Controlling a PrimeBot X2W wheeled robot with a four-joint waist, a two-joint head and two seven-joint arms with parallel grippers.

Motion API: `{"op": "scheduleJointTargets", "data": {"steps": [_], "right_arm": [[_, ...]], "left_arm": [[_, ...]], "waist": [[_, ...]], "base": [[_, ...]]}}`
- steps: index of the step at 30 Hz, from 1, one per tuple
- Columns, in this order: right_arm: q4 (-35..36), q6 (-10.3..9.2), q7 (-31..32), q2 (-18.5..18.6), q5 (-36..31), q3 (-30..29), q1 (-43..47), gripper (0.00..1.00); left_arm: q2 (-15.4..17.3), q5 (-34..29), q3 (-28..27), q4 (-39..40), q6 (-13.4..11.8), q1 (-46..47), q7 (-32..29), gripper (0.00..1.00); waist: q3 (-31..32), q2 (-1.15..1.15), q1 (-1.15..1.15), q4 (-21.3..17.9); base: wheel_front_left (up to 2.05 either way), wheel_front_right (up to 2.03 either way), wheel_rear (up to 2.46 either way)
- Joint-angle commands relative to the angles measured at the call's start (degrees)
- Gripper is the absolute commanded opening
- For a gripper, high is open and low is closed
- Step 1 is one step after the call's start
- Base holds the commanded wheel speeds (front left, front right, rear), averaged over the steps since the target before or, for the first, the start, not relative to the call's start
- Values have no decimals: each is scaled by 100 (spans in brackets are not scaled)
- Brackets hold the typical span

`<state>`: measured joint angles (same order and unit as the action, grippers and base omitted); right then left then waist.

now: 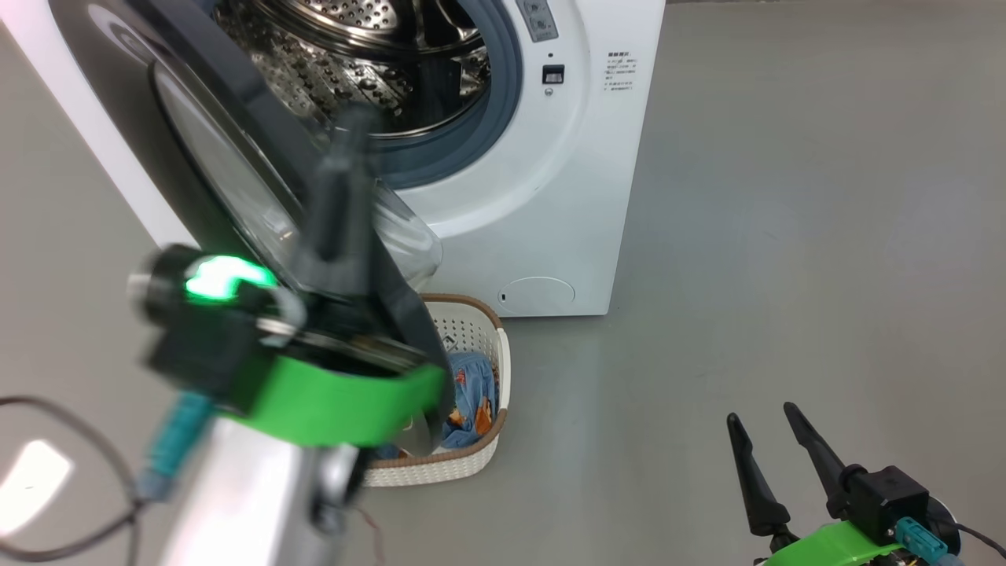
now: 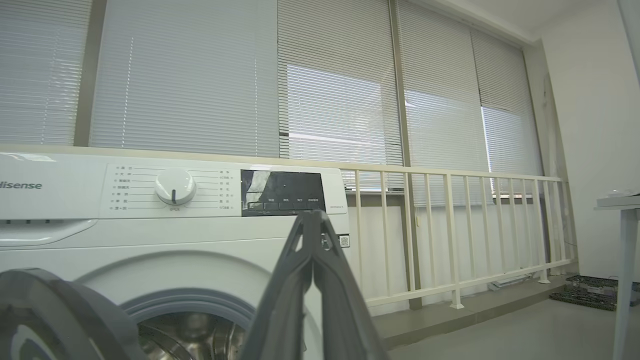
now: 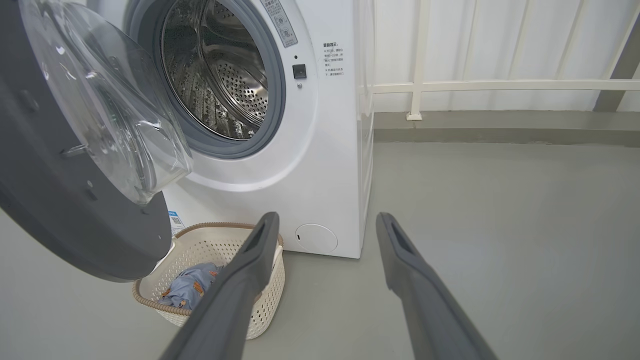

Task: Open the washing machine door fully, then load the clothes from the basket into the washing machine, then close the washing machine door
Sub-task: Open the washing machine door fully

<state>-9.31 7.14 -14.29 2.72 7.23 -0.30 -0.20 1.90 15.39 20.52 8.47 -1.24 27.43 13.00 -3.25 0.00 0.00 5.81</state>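
Observation:
The washing machine (image 1: 542,196) stands with its steel drum (image 1: 354,47) exposed. The washing machine door (image 1: 212,157) is swung out to the left, its glass bowl (image 3: 110,110) facing the opening. My left gripper (image 1: 352,130) is raised and blurred in front of the door's inner side, fingers shut on nothing; in the left wrist view the left gripper (image 2: 312,217) points at the control panel, with the door's rim (image 2: 55,310) lower left and apart from it. The basket (image 1: 481,314) sits on the floor under the door, holding blue printed clothes (image 1: 471,393). My right gripper (image 1: 762,415) rests low at the right, open and empty.
Grey floor (image 1: 786,236) spreads to the right of the machine. A white railing (image 2: 450,235) and blinds run behind it. A table leg (image 2: 625,280) stands at the far right of the left wrist view. The basket (image 3: 215,235) and clothes (image 3: 190,287) lie well to the left of the right fingers.

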Motion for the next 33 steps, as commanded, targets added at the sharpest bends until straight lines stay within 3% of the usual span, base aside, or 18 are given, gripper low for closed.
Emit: {"op": "scheduleJointTargets", "data": {"steps": [1, 8, 16, 24, 33], "right_arm": [[152, 35, -43, 16, 58, 211, -140, 100], [171, 35, -34, 16, 104, 341, -150, 100], [152, 35, -25, 16, 134, 381, -118, 100], [117, 35, -25, 16, 152, 378, -104, 100], [89, 35, -23, 16, 159, 356, -60, 100]], "left_arm": [[101, 127, 180, 225, -113, 253, -93, 0], [99, 469, 1240, 144, -438, 239, -359, 0], [99, 833, 1800, -578, -671, -53, -795, 0], [99, 1040, 1861, -1447, -978, -171, -1045, 0], [114, 1137, 1709, -1839, -1254, -290, -1026, 0]], "waist": [[-16, 0, 0, 3], [-27, 0, 0, 9], [-4, 0, 0, 17], [-9, 0, 0, 13], [48, 0, 0, -2]], "base": [[0, 0, 0], [0, 0, 0], [0, 0, 0], [0, 0, 0], [0, 0, 0]]}}
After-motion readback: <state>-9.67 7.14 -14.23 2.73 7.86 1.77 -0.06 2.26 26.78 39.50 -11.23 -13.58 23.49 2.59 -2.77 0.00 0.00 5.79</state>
